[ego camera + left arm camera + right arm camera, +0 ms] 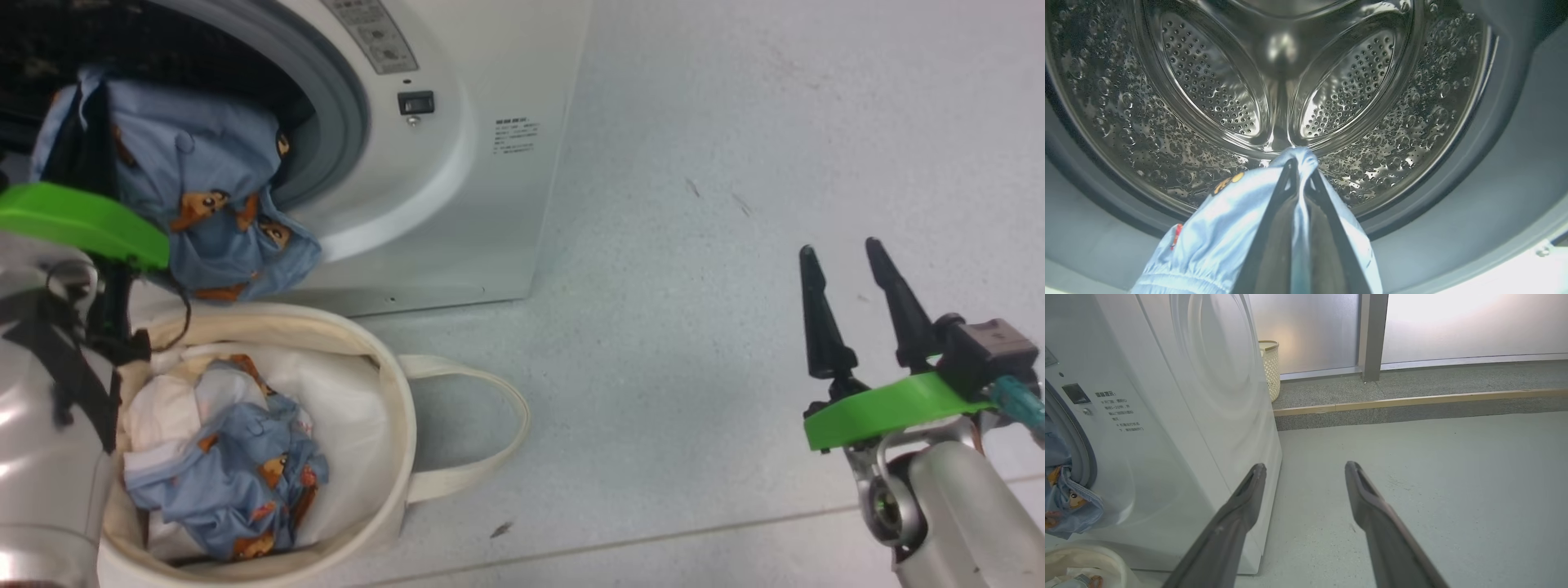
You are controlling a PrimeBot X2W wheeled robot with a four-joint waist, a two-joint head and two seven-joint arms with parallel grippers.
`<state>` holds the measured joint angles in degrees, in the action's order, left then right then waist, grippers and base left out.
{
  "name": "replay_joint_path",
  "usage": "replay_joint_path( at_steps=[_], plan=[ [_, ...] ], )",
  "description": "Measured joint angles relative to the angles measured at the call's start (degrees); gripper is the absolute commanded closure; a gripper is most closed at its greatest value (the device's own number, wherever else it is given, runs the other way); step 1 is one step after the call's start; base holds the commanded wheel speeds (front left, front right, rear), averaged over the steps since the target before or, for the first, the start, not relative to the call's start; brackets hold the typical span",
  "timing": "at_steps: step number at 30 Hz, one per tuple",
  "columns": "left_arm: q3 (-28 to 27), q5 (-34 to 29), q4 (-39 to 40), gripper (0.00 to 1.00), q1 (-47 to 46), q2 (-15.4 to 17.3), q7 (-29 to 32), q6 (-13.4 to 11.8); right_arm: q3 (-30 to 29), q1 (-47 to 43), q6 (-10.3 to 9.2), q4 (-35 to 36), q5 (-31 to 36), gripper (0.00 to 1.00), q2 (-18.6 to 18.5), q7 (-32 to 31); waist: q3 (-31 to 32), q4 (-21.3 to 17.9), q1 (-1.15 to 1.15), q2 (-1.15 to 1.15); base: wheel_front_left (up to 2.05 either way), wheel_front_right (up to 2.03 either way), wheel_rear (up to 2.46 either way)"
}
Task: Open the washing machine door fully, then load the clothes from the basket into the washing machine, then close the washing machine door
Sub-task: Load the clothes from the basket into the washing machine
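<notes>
blue garment hangs at the washing machine mouth, more clothes in basket

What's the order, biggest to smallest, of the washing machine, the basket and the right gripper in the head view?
1. washing machine, partly cut off by the frame yet largest
2. basket
3. right gripper, clearly smallest

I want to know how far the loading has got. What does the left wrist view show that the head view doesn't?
Left wrist view: the inside of the steel perforated drum, and the left gripper, fingers shut on a light blue garment at its mouth. Head view: the basket with more clothes in it, and the open right gripper. Both: that garment and the grey seal.
</notes>
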<state>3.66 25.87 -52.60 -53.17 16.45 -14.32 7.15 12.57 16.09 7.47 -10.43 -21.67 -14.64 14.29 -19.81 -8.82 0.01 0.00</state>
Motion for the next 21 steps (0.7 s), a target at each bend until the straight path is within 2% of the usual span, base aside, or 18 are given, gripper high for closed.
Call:
replay_joint_path(
  at_steps=[11,13,18,21],
  plan=[
    [-2.85,-3.52,-4.61,1.00,-9.07,-0.11,0.00,0.00,-3.08,-0.23,0.00,3.55,1.13,0.00,-0.38,0.00,-5.11,-1.75,-0.01,0.00,0.00,0.00,0.00],
    [-4.12,-4.25,-3.04,1.00,-10.83,0.24,0.00,-0.07,-3.67,-0.25,0.00,4.34,1.51,0.00,-0.19,0.00,-6.33,-2.05,0.00,0.00,0.00,0.00,0.00],
    [-10.55,-6.89,7.06,1.00,-12.99,0.89,-0.42,-0.76,-4.95,-0.25,0.00,6.13,2.10,0.00,0.63,0.00,-9.13,-2.82,0.00,0.00,0.00,0.00,0.00],
    [-12.03,-8.78,7.25,1.00,-12.73,-0.04,-0.42,-0.74,-5.35,-0.26,0.00,6.17,2.54,0.00,1.25,0.00,-10.13,-3.14,0.00,0.00,0.00,0.00,0.00]
  ],
)
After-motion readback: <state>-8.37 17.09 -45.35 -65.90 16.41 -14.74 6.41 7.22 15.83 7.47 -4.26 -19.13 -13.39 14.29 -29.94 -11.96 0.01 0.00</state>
